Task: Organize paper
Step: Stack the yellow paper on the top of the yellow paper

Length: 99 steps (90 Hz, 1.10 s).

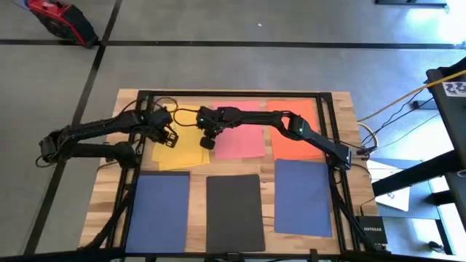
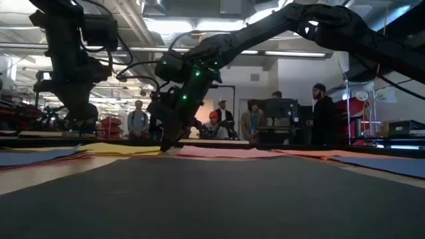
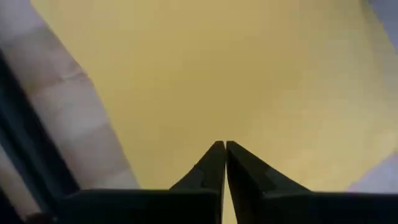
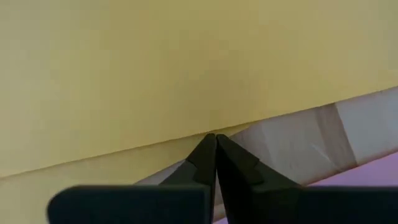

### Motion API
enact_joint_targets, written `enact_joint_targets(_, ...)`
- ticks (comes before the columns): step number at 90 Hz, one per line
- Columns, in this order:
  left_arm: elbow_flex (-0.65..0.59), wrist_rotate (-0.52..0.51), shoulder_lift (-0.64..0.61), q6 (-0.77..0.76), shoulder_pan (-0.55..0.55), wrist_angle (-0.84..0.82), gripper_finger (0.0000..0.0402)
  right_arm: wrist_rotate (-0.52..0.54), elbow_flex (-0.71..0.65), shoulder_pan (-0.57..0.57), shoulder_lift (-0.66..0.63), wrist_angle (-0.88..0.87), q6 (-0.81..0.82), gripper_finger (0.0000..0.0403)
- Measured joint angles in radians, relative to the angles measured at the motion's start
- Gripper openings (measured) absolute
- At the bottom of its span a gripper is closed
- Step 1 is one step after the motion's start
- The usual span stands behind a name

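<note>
Your pale wooden table (image 1: 342, 109) carries six sheets in two rows. The far row runs yellow paper (image 1: 182, 149), pink sheet (image 1: 244, 142), orange sheet (image 1: 295, 142); the near row runs blue sheet (image 1: 162, 211), black sheet (image 1: 234, 215), and a second blue sheet (image 1: 304, 196).

The right gripper (image 4: 215, 140) sits with fingers pressed together at the yellow paper's edge, beside the pink sheet. The wrist view shows a second yellow edge under the top one, so you risk pinching or dragging only one layer and skewing the stack. Pushing low could also buckle the sheet.

The left gripper (image 3: 224, 146), fingers likewise closed, rests over the same yellow paper; if both pull apart, it may crease or tear.
</note>
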Motion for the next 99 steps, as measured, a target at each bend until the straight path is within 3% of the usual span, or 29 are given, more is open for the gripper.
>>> enact_joint_targets(19, 0.0, -0.006, 0.0, -0.104, -0.195, -0.014, 0.0, 0.008, -0.003, 0.016, -0.019, -0.045, -0.045, 0.0)
enact_joint_targets(39, -0.004, -0.081, 0.0, -0.282, -0.408, -0.044, 0.0, 0.035, -0.003, 0.059, -0.07, -0.119, -0.112, 0.0)
enact_joint_targets(58, -0.004, -0.095, 0.002, -0.42, -0.572, 0.024, 0.0, -0.018, -0.003, 0.126, -0.094, -0.278, -0.148, 0.0)
enact_joint_targets(78, -0.004, -0.164, 0.027, -0.498, -0.668, 0.049, 0.0, -0.022, -0.075, 0.207, -0.092, -0.171, -0.159, 0.0)
enact_joint_targets(99, -0.004, -0.167, 0.052, -0.546, -0.722, 0.047, 0.0, -0.035, -0.132, 0.206, -0.093, -0.094, -0.116, 0.0)
